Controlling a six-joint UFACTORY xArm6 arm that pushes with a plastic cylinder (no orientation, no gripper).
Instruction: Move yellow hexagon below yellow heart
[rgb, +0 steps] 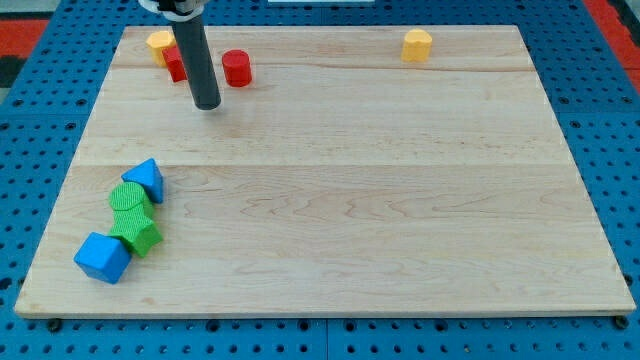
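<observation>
The wooden counter (350, 200) carries every block; no container is on it. My tip (206, 104) rests near the view's top left, just below and between a red block (176, 66), partly hidden behind the rod, and a red cylinder (236, 68). This end effector is a plain rod and holds nothing. A yellow block (160, 42), touching the hidden red one, sits at the top left; another yellow block (417, 45) lies well apart at the top right. Which is hexagon or heart I cannot tell. At the lower left cluster a blue block (102, 257), a green cylinder (128, 197), a green block (140, 234) and a blue triangle (146, 178).
</observation>
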